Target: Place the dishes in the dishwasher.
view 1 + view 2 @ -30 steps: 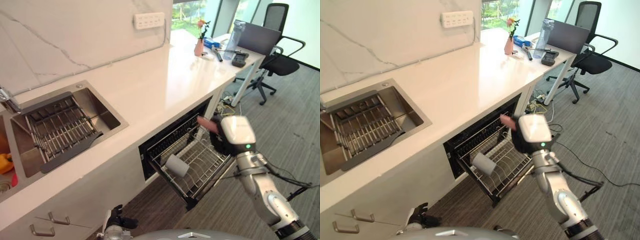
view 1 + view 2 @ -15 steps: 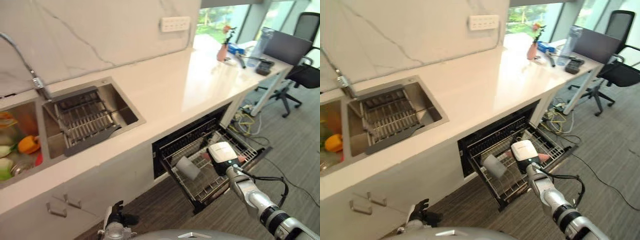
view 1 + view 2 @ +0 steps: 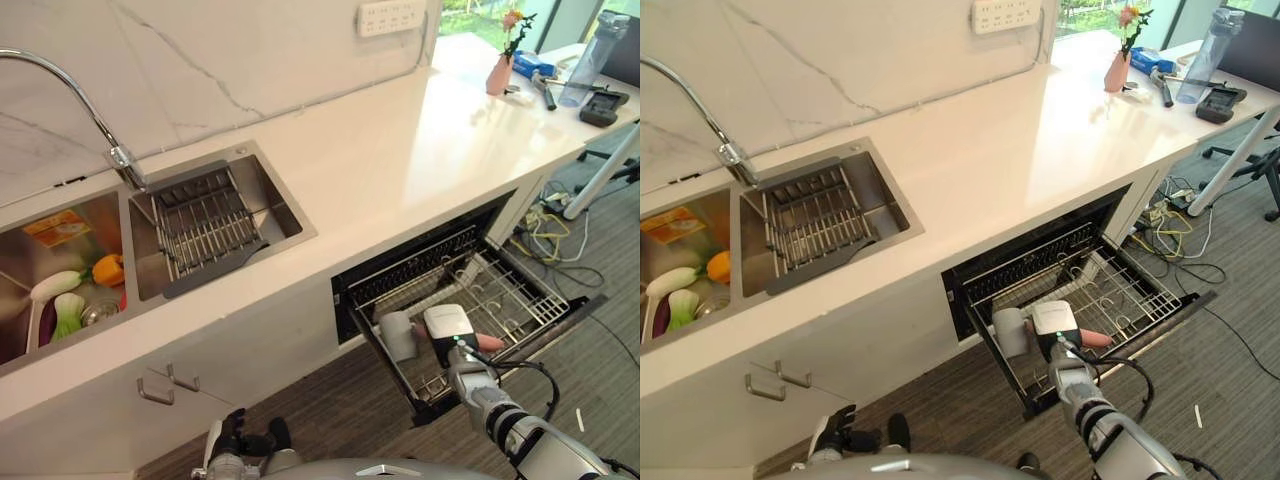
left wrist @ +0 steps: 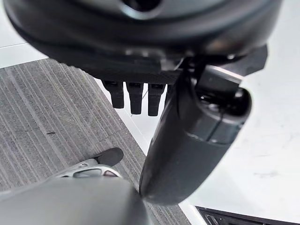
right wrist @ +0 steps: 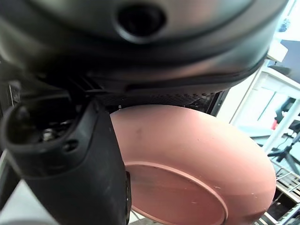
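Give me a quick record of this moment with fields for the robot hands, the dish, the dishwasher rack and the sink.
right robot hand: over the pulled-out rack, thumb curled on the pink dish
left robot hand: held low beside the counter, holds nothing
pink dish: in the right robot hand, above the rack
dishwasher rack: pulled out, a grey cup lying in its near left end
sink: holds a drying rack

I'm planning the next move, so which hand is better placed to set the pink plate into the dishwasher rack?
The right hand: it already holds the pink plate over the pulled-out rack. The left hand hangs low beside the counter.
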### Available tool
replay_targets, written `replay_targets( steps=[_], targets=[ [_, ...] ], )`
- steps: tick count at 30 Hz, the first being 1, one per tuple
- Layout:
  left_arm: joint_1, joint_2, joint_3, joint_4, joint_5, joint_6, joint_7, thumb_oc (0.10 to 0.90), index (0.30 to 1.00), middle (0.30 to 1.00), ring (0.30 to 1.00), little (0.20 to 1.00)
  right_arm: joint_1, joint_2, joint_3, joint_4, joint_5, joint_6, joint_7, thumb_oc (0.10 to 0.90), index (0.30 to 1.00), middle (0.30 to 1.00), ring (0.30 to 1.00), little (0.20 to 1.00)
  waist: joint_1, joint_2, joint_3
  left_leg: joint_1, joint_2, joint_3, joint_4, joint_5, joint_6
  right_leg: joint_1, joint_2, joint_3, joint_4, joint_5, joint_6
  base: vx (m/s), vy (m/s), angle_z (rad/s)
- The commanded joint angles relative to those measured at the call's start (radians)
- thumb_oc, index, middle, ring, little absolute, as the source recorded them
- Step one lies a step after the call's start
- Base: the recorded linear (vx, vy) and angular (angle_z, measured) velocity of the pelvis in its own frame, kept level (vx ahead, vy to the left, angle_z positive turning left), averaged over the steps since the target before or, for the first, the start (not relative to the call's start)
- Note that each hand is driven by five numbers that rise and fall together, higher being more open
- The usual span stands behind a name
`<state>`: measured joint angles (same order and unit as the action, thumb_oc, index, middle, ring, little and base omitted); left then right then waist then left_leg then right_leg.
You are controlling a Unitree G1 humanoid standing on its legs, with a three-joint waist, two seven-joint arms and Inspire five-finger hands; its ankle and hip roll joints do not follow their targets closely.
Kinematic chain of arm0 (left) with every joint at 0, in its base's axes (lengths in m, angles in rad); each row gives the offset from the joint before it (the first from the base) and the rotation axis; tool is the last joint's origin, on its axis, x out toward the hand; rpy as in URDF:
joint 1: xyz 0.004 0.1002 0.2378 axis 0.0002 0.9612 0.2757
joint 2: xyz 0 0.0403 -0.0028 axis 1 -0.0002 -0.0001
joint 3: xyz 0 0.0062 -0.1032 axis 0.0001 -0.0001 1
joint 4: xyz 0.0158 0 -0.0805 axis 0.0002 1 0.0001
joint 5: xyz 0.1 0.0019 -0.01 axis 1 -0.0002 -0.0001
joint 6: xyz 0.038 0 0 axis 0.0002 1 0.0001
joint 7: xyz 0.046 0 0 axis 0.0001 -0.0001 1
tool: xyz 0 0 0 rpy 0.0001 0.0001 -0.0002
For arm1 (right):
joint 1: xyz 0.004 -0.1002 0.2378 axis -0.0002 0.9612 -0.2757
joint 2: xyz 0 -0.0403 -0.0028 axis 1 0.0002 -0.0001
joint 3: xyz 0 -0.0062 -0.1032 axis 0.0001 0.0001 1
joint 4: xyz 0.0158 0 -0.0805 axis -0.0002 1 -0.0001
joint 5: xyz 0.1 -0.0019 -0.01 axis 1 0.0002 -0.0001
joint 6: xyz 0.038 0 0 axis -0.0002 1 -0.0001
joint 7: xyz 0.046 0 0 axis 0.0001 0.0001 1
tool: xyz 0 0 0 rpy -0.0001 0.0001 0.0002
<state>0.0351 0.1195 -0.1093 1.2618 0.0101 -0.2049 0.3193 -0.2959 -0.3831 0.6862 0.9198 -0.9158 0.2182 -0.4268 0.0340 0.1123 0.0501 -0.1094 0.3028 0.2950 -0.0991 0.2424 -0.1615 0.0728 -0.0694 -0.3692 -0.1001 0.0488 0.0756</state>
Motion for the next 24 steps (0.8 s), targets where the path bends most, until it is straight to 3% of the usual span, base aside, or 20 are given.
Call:
replay_targets(
  steps=[1, 4, 8, 9, 10, 11, 12, 13, 14, 15, 20, 24],
  targets=[
    [-0.049, 0.031, -0.091, 0.035, 0.03, -0.002, 0.009, 0.8, 0.9, 0.9, 0.9, 0.9, -0.137, -0.058, -0.085, -0.15, 0.082, -0.065, -0.013, 0.8, 0.9, 0.9, 0.9, 0.9, 0.01, -0.027, 0.036, 0.101, -0.022, 0.039, 0.012, -0.144, 0.005, -0.061, -0.099, 0.063, 0.013, -0.052, -0.007, 0.03, -0.03, 0.0],
    [-0.052, 0.035, -0.097, 0.038, 0.044, -0.006, 0.004, 0.8, 0.9, 0.9, 0.9, 0.9, -0.113, -0.096, -0.104, -0.2, 0.123, -0.101, 0.01, 0.8, 0.9, 0.9, 0.9, 0.9, 0.006, -0.037, 0.026, 0.107, -0.021, 0.041, 0.012, -0.146, 0.005, -0.056, -0.099, 0.062, 0.013, -0.049, -0.005, 0.0, 0.0, 0.0],
    [-0.055, 0.041, -0.093, 0.034, 0.042, -0.008, 0.002, 0.8, 0.9, 0.9, 0.9, 0.9, -0.096, -0.137, -0.157, -0.273, 0.135, -0.072, 0.031, 0.8, 0.9, 0.9, 0.9, 0.9, -0.005, -0.051, 0.018, 0.115, -0.02, 0.048, 0.012, -0.15, 0.005, -0.055, -0.097, 0.065, 0.013, -0.042, -0.003, 0.0, -0.003, 0.01],
    [-0.059, 0.046, -0.086, 0.029, 0.036, -0.002, -0.001, 0.8, 0.9, 0.9, 0.9, 0.9, -0.096, -0.166, -0.199, -0.342, 0.153, -0.045, 0.101, 0.8, 0.9, 0.9, 0.9, 0.9, -0.015, -0.059, 0.017, 0.122, -0.02, 0.053, 0.012, -0.153, 0.005, -0.056, -0.095, 0.07, 0.013, -0.036, -0.001, 0.0, 0.0, 0.0],
    [-0.059, 0.046, -0.086, 0.029, 0.036, -0.002, -0.001, 0.8, 0.9, 0.9, 0.9, 0.9, -0.096, -0.166, -0.199, -0.342, 0.153, -0.045, 0.101, 0.8, 0.9, 0.9, 0.9, 0.9, -0.015, -0.059, 0.017, 0.122, -0.02, 0.053, 0.012, -0.153, 0.005, -0.056, -0.095, 0.07, 0.013, -0.036, -0.001, 0.0, 0.0, 0.0],
    [-0.058, 0.048, -0.08, 0.025, 0.034, 0.001, -0.001, 0.8, 0.9, 0.9, 0.9, 0.9, -0.087, -0.177, -0.246, -0.409, 0.177, -0.018, 0.145, 0.8, 0.9, 0.9, 0.9, 0.9, -0.021, -0.064, 0.016, 0.126, -0.019, 0.057, 0.012, -0.155, 0.006, -0.056, -0.094, 0.071, 0.013, -0.033, 0.0, -0.01, 0.003, -0.07],
    [-0.057, 0.05, -0.062, 0.022, 0.032, 0.009, 0.001, 0.8, 0.9, 0.9, 0.9, 0.9, -0.018, -0.194, -0.359, -0.543, 0.216, 0.006, 0.161, 0.8, 0.9, 0.9, 0.9, 0.9, -0.037, -0.069, 0.014, 0.135, -0.021, 0.065, 0.012, -0.158, 0.007, -0.058, -0.092, 0.075, 0.013, -0.028, 0.003, -0.01, 0.003, -0.07],
    [-0.057, 0.05, -0.062, 0.022, 0.032, 0.009, 0.001, 0.8, 0.9, 0.9, 0.9, 0.9, -0.018, -0.194, -0.359, -0.543, 0.216, 0.006, 0.161, 0.8, 0.9, 0.9, 0.9, 0.9, -0.037, -0.069, 0.014, 0.135, -0.021, 0.065, 0.012, -0.158, 0.007, -0.058, -0.092, 0.075, 0.013, -0.028, 0.003, -0.03, 0.015, -0.08],
    [-0.053, 0.054, -0.045, 0.019, 0.04, 0.017, 0.004, 0.8, 0.9, 0.9, 0.9, 0.9, 0.071, -0.206, -0.466, -0.663, 0.229, 0.003, 0.169, 0.8, 0.9, 0.9, 0.9, 0.9, -0.055, -0.072, 0.01, 0.145, -0.02, 0.07, 0.012, -0.162, 0.006, -0.059, -0.092, 0.076, 0.013, -0.022, 0.005, -0.02, 0.009, -0.08],
    [-0.052, 0.054, -0.049, 0.019, 0.041, 0.017, 0.004, 0.8, 0.9, 0.9, 0.9, 0.9, 0.082, -0.208, -0.475, -0.675, 0.226, 0.005, 0.176, 0.8, 0.9, 0.9, 0.9, 0.9, -0.051, -0.073, 0.008, 0.146, -0.02, 0.07, 0.012, -0.162, 0.006, -0.058, -0.092, 0.076, 0.013, -0.022, 0.005, -0.03, 0.015, -0.14],
    [-0.048, 0.057, -0.022, 0.024, 0.053, 0.027, 0.014, 0.8, 0.9, 0.9, 0.9, 0.9, 0.249, -0.222, -0.68, -0.875, 0.253, 0.004, 0.121, 0.8, 0.9, 0.9, 0.9, 0.9, -0.085, -0.072, 0.002, 0.157, -0.018, 0.079, 0.012, -0.167, 0.004, -0.064, -0.089, 0.084, 0.013, -0.016, 0.007, -0.01, 0.013, -0.1],
    [-0.038, 0.056, -0.015, 0.024, 0.053, 0.023, 0.021, 0.8, 0.9, 0.9, 0.9, 0.9, 0.339, -0.211, -0.762, -0.842, 0.28, 0.015, 0.042, 0.8, 0.9, 0.9, 0.9, 0.9, -0.098, -0.071, -0.003, 0.161, -0.017, 0.079, 0.012, -0.169, 0.003, -0.065, -0.089, 0.086, 0.013, -0.013, 0.007, -0.01, 0.006, -0.12]
  ],
)
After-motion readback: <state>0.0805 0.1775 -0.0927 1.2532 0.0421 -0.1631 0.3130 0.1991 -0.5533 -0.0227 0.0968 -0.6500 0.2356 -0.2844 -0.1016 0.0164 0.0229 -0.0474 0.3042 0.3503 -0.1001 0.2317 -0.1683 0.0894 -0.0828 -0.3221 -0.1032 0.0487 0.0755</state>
